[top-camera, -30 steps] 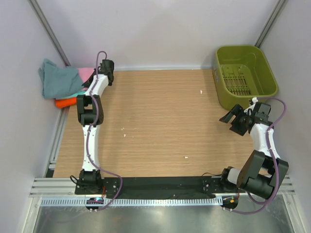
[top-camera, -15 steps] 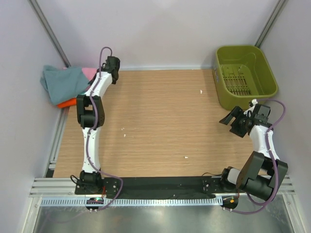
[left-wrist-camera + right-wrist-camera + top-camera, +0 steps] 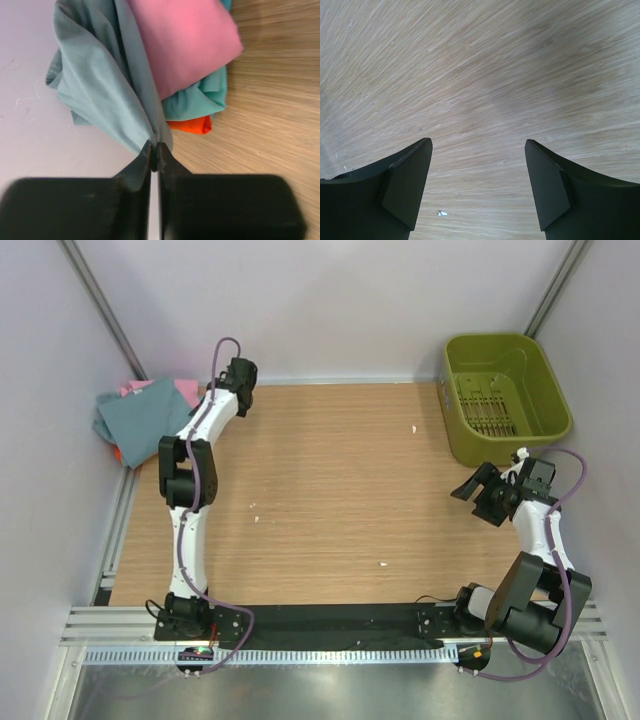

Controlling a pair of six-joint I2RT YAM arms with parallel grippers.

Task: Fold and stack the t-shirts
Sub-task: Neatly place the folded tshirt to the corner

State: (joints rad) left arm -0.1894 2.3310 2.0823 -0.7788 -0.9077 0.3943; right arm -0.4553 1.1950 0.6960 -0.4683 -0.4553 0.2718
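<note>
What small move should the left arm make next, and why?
Probably open the left pincer and let go of the blue-grey t-shirt: it is just starting to open, and the shirt lies against the other t-shirts at the far-left edge.

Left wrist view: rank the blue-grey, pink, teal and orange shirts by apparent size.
1. blue-grey shirt, though it hangs nearest the camera, so its lead over pink is unsure
2. pink shirt
3. teal shirt, mostly hidden under the pink
4. orange shirt, only a corner showing
</note>
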